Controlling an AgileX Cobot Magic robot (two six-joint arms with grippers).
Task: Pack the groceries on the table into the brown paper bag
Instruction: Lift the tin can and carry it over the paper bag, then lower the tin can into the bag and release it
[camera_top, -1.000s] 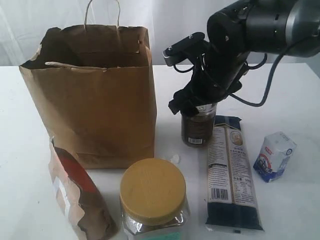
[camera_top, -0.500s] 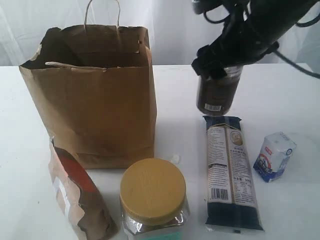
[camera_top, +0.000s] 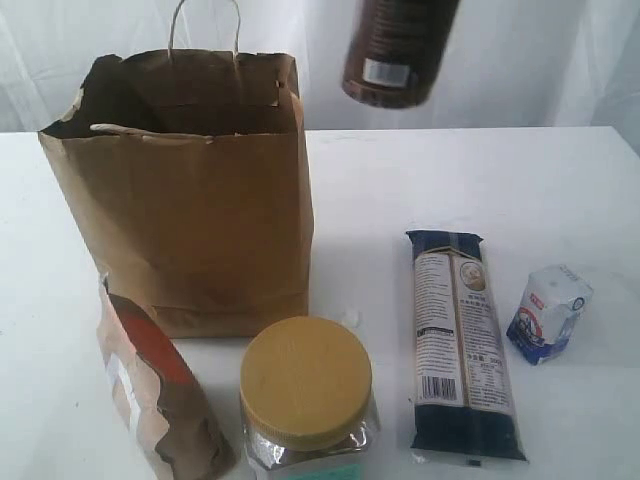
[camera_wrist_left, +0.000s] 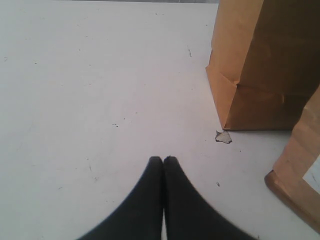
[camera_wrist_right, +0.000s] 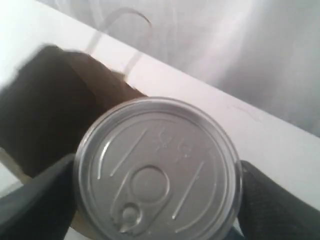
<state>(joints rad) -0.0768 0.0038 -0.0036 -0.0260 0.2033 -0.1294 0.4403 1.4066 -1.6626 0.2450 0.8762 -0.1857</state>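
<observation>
A pull-tab metal can (camera_top: 398, 55) hangs high at the top of the exterior view, right of the brown paper bag (camera_top: 190, 190); its holder is above the frame. In the right wrist view my right gripper (camera_wrist_right: 157, 192) is shut on the can (camera_wrist_right: 157, 167), one black finger on each side, with the bag's dark opening (camera_wrist_right: 45, 110) beyond it. On the table (camera_top: 400, 180) lie a gold-lidded jar (camera_top: 306, 395), a brown-red pouch (camera_top: 150, 390), a long dark-blue packet (camera_top: 462, 340) and a small white-blue carton (camera_top: 548, 312). My left gripper (camera_wrist_left: 163, 159) is shut and empty over bare tabletop beside the bag (camera_wrist_left: 265, 65).
A small paper scrap (camera_wrist_left: 223, 137) lies by the bag's corner in the left wrist view. A small white crumb (camera_top: 349, 318) sits on the table to the right of the bag. White curtains hang behind the table.
The right gripper has lifted the can off the table, up and to the left toward the bag's top. The right arm has left the exterior view. The left gripper has not moved.
</observation>
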